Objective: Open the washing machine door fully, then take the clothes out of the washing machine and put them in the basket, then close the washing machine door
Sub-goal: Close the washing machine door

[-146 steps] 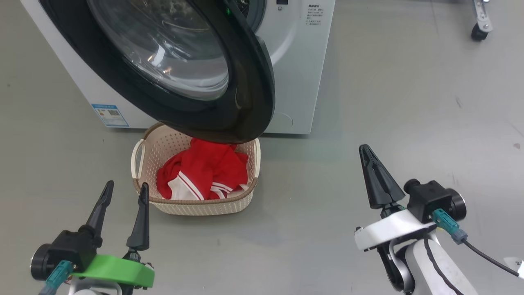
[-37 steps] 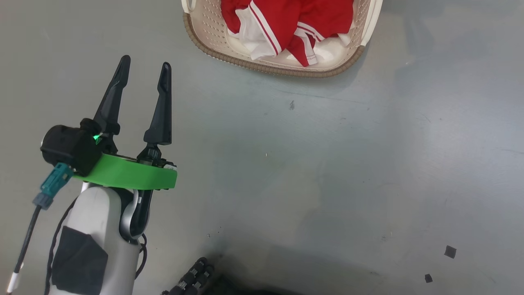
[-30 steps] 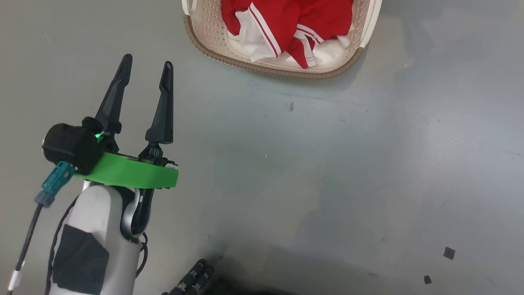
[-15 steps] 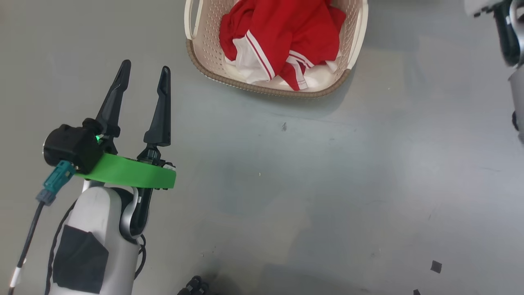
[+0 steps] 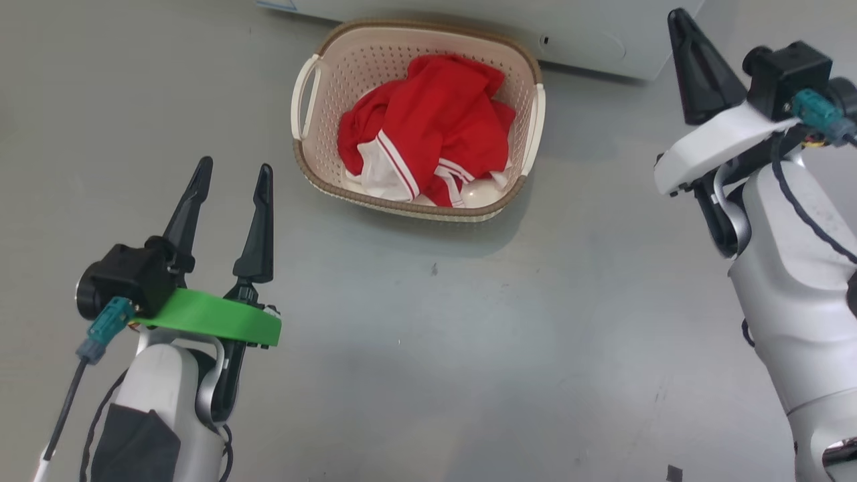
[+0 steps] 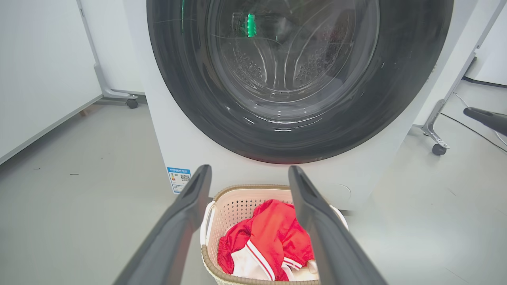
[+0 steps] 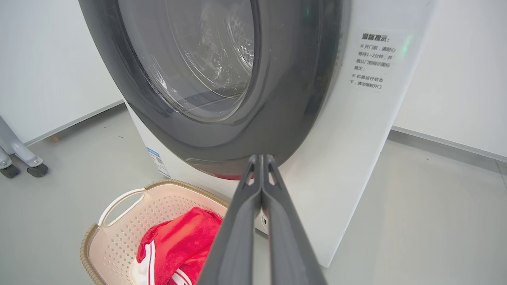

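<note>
- Door: sits flush against the washer front and looks shut. I judge it heavy and rigid, with a slick glossy rim and a bulging glass that offers no pinch. A flat push on the rim would suit it better than a grip.
- Clothes: heaped in the basket, which stands on the floor just before the washer, below the door. They look soft, light and limp, so a raised fold is the place to pinch.
- Basket: stiff, light plastic that would likely skid if knocked. The side handles are its holds.
- Left gripper: fingers spread, empty, near-left of the basket.
- Right gripper: fingers pressed together, holding nothing, right of the basket.
- Floor: smooth grey with a few dark specks.
- Room: white walls, with wheeled frame legs beside the washer.
</note>
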Motion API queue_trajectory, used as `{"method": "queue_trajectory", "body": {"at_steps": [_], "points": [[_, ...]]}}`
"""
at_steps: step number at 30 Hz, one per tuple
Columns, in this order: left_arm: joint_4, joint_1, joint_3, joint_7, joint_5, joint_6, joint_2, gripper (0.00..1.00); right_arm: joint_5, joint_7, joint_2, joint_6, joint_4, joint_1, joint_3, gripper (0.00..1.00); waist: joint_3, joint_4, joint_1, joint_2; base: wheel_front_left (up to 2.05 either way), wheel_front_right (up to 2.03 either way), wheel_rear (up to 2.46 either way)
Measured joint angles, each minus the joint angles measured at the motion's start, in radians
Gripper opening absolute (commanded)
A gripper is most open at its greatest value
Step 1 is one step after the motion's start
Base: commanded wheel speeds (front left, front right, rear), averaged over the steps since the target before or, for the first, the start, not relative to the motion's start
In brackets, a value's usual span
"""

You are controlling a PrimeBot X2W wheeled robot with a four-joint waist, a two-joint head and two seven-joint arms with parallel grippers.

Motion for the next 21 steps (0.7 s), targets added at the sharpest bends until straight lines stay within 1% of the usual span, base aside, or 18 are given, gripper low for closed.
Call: {"method": "queue_trajectory", "body": {"at_steps": [5,6,11,13,17,21], "points": [[0.024,0.046,0.008,0.0,0.01,0.0,0.009,1.0,0.023,0.0,0.034,0.0,-0.066,0.088,-0.031,0.0,-0.067,-0.029,0.0,0.0,0.0,0.0,0.0],[0.03,0.066,0.01,0.0,0.016,0.0,0.014,1.0,0.034,0.0,0.046,0.0,-0.092,0.118,-0.043,0.0,-0.095,-0.042,0.0,0.0,0.0,0.0,0.0],[0.054,0.112,0.016,0.0,0.021,0.0,0.026,1.0,0.053,0.0,0.08,-0.003,-0.14,0.219,-0.073,0.0,-0.164,-0.074,0.0,0.0,0.0,0.0,0.0],[0.059,0.131,0.02,0.0,0.025,0.0,0.028,1.0,0.053,0.0,0.086,-0.003,-0.153,0.261,-0.078,0.0,-0.192,-0.086,0.0,0.0,0.0,0.0,0.0],[0.071,0.167,0.026,0.0,0.025,0.0,0.03,1.0,0.062,0.0,0.096,-0.02,-0.182,0.332,-0.101,0.0,-0.246,-0.11,0.0,0.0,0.0,0.0,0.0],[0.076,0.199,0.035,0.0,0.026,0.0,0.031,1.0,0.064,0.0,0.099,-0.028,-0.218,0.391,-0.122,0.0,-0.295,-0.134,0.0,0.0,0.0,0.0,0.0]]}}
